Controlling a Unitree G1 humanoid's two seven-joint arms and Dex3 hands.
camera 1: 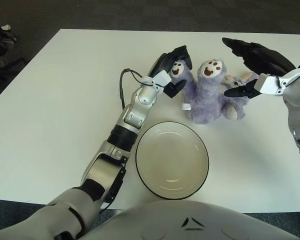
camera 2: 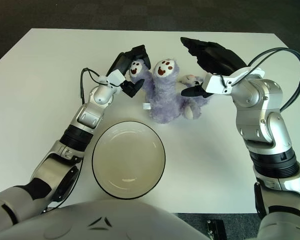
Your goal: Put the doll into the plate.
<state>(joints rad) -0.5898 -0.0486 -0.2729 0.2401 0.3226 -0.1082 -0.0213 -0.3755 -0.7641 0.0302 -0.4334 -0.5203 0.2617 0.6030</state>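
My left hand (camera 1: 171, 70) sits at the left side of the doll (camera 1: 208, 95), fingers curled around the doll's left raised paw with the smiling face on it, gripping it. Black fingers wrap the far and near side of that paw. The doll is a purple plush, lying on the white table (camera 1: 60, 100), middle-far area, 2 face-marked paws up, a white tag at its near left. It is not in the plate (camera 1: 171, 160); the plate is cream with a dark rim, lying near of the doll and a bit left, its far rim close to the doll's base but apart from it. My left forearm runs along the plate's left edge.

My right hand (camera 2: 210, 62) is at the doll's right side, released: fingers spread wide, upper fingers stretched out above and far of the doll, thumb low beside the doll's head. Cannot tell if the thumb touches the plush.
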